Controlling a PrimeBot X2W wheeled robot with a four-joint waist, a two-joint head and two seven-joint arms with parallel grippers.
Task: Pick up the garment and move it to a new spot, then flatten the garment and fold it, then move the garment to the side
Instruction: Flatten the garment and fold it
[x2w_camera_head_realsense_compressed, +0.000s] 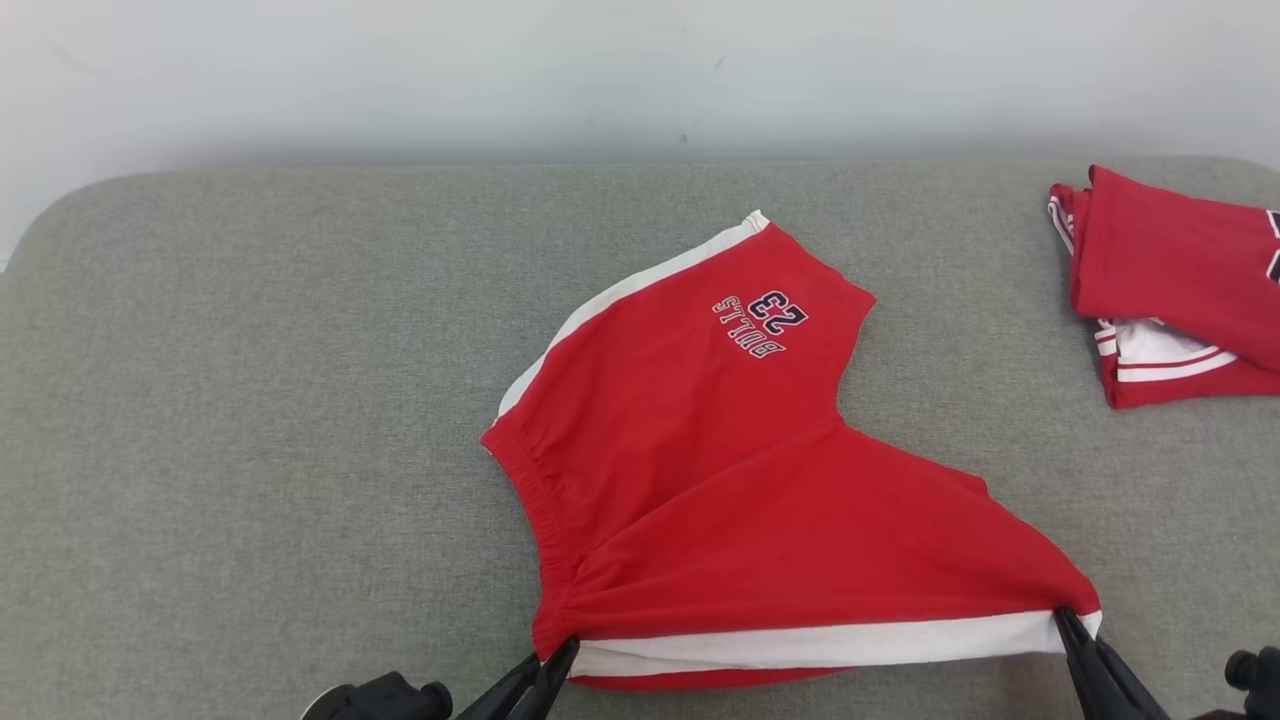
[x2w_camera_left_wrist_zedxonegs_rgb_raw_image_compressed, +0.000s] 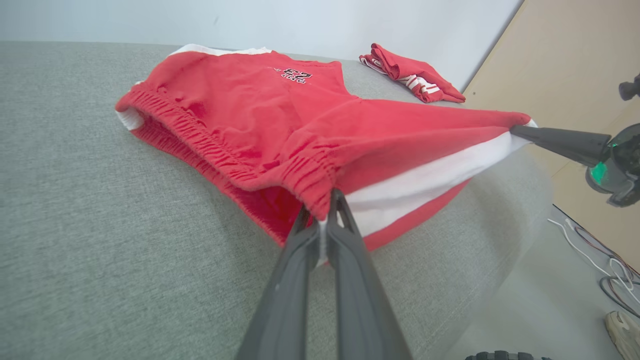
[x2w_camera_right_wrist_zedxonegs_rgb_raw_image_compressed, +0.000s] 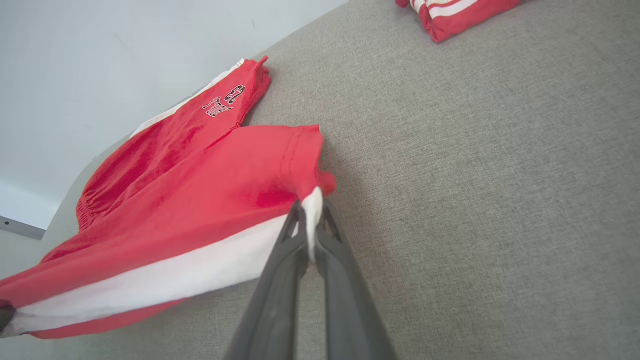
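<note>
The grey, coarse-woven padded worktop (x2w_camera_head_realsense_compressed: 250, 400) carried the red soft-knit shorts with white side stripes (x2w_camera_head_realsense_compressed: 700, 470) at centre. One leg lay toward 12 o'clock and the other was stretched taut toward 4. A folded red-and-white garment (x2w_camera_head_realsense_compressed: 1170, 290) lay at 2 o'clock. The left end effector (x2w_camera_left_wrist_zedxonegs_rgb_raw_image_compressed: 320, 200) was clamped on the gathered waistband, the right end effector (x2w_camera_right_wrist_zedxonegs_rgb_raw_image_compressed: 310, 205) on the striped hem. Folding seemed in hand; next, both should carry that edge toward 12 together.

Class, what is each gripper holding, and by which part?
Both hold the red shorts: the left gripper pinches the waistband corner by the white side stripe, the right gripper the leg-hem corner of that same stripe.
</note>
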